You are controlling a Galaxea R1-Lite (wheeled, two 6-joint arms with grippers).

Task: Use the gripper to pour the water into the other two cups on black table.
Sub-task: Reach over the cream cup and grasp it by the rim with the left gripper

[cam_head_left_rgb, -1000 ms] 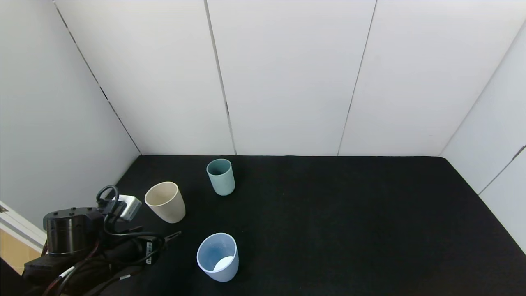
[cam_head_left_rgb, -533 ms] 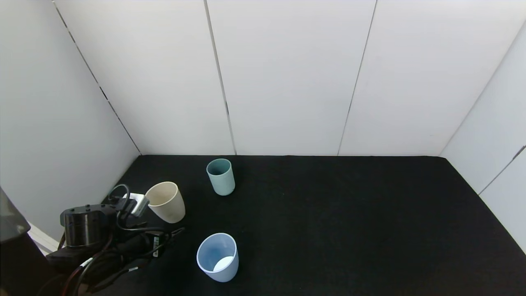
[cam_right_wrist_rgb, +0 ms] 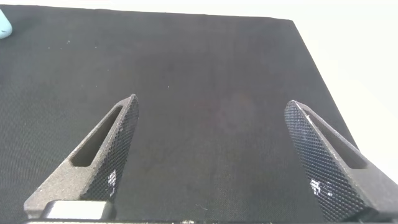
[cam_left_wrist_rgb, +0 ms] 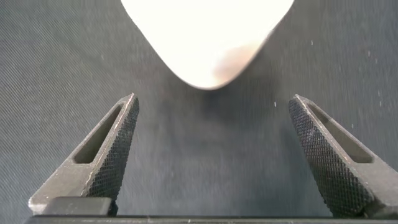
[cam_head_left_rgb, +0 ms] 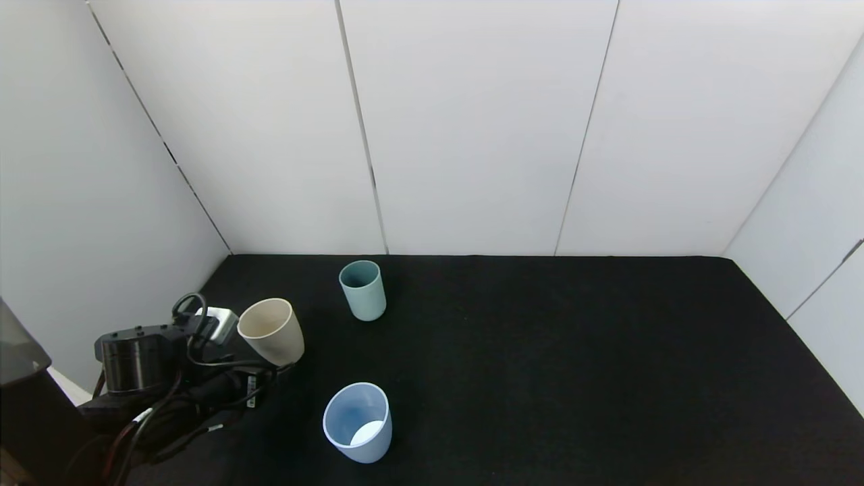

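Left gripper (cam_left_wrist_rgb: 211, 155) wide apart nr beige tumbler (cam_head_left_rgb: 271, 331), black table (cam_head_left_rgb: 540, 371), white wall panels (cam_head_left_rgb: 472, 121)

The left arm reaches in low from the near left corner, cables looped over its wrist and a small white-grey box on top; the left gripper (cam_left_wrist_rgb: 211, 130) has its two black textured fingers (cam_left_wrist_rgb: 115, 146) spread wide, nothing between them, their tips pointing forward and away from the torso; the right gripper (cam_right_wrist_rgb: 211, 134) is likewise spread, fingers (cam_right_wrist_rgb: 109, 152) wide apart and holding nothing; the right arm does not show in the head view.
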